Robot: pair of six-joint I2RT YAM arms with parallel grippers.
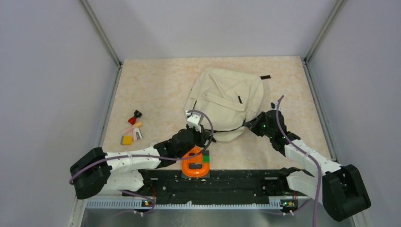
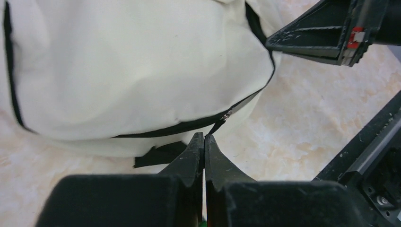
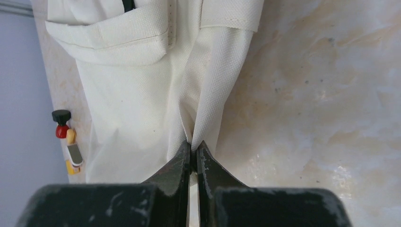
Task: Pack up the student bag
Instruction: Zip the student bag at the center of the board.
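Beige student bag (image 1: 227, 101) lies flat, long axis near-far, zipper edge nearest. Left gripper (image 2: 204, 137) clenches zipper pull (image 2: 218, 126); right gripper (image 3: 193, 146) clenches bag fabric.

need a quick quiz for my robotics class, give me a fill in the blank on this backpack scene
1. The right gripper pinches a fold of the soft cream fabric backpack, its jaws ____.
2. The left gripper pinches the backpack's ____ zipper pull.
3. The U-shaped plastic piece beside the left gripper is ____.
Missing words: shut, black, orange.
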